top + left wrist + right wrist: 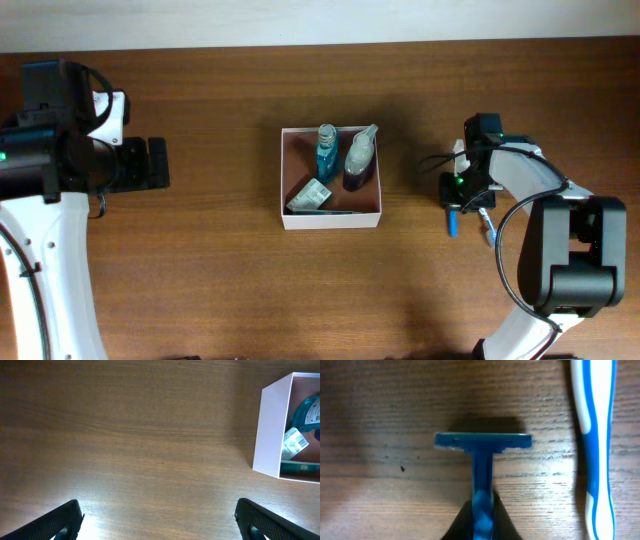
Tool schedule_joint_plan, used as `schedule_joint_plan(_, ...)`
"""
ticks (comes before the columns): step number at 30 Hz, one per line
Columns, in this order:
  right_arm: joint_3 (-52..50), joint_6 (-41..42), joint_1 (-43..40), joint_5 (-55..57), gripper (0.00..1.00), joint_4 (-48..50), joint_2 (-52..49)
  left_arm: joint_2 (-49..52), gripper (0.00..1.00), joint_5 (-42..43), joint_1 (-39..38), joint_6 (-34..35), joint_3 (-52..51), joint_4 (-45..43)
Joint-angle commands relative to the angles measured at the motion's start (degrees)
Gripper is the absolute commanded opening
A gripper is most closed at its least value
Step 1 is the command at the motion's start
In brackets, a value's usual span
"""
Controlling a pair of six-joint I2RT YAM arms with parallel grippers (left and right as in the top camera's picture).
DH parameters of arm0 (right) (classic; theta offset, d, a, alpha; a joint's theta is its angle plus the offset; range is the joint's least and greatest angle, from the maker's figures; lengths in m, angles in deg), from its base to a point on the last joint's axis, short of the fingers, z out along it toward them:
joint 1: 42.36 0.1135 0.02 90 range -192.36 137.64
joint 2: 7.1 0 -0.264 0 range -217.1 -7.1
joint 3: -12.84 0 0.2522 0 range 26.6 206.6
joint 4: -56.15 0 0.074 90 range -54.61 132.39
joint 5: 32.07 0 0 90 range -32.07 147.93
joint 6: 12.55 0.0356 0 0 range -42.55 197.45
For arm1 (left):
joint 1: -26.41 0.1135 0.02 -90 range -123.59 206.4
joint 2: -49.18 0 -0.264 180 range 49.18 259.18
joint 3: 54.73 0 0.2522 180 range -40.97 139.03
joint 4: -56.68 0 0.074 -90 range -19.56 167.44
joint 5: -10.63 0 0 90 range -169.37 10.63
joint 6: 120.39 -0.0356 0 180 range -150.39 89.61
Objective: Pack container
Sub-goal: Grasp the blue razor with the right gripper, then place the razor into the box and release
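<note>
Seen from my remote station: the container [330,221], a shallow white box with a pinkish-brown inside, sits open near the middle of the wooden counter [200,280], well apart from both arms. Inside it, a teal bottle [327,148] and a clear bottle with a dark purple base [359,160] lie side by side along the half nearer the far edge. A green-and-white packet [310,195] lies in the corner towards the left and near edges.

The left jaws hang over bare wood towards the left edge, spread wide and holding nothing. Their two dark fingers [60,522] show only at the bottom corners of the left wrist view. That view also catches one white wall of the container [272,425].

Towards the right edge, the right jaws are closed on the handle of a blue razor [482,441]. Its head lies flat on the counter, and the dark fingers [460,522] pinch the handle from both sides. A blue-and-white toothbrush [594,435] lies just beside the razor on the side nearer the right edge, not touching it.
</note>
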Motion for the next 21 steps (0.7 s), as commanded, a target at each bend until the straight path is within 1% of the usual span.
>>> schedule_joint_plan(1, 0.5, 0.5, -0.1, -0.8, 0.04, -2.1, -1.1, -0.3, 1.00, 0.5, 0.2, 0.6, 0.8, -0.1)
schedule_joint_plan(7, 5.7, 3.3, 0.3, -0.8, 0.04, -8.3, 4.5, -0.3, 1.00, 0.5, 0.2, 0.6, 0.8, -0.1)
schedule_joint_plan(12, 12.7, 3.2, 5.1, -1.3, 0.04, -15.4, 13.5, -0.3, 1.00, 0.5, 0.2, 0.6, 0.8, -0.1)
schedule_joint_plan(14, 15.4, 2.2, 8.8, -2.2, 0.04, -18.0, 17.1, -0.3, 1.00, 0.5, 0.2, 0.6, 0.8, -0.1)
schedule_joint_plan(15, 17.0, 0.9, 12.1, -2.1, 0.04, -19.5, 19.4, -0.3, 1.00, 0.5, 0.2, 0.6, 0.8, -0.1)
schedule_joint_plan(19, 18.6, -3.4, 22.6, -2.1, 0.04, -20.9, 24.0, -0.3, 1.00, 0.5, 0.2, 0.6, 0.8, -0.1)
schedule_joint_plan(21, 18.6, -8.0, 28.8, -2.1, 0.04, -20.9, 24.5, -0.3, 1.00, 0.5, 0.2, 0.6, 0.8, -0.1)
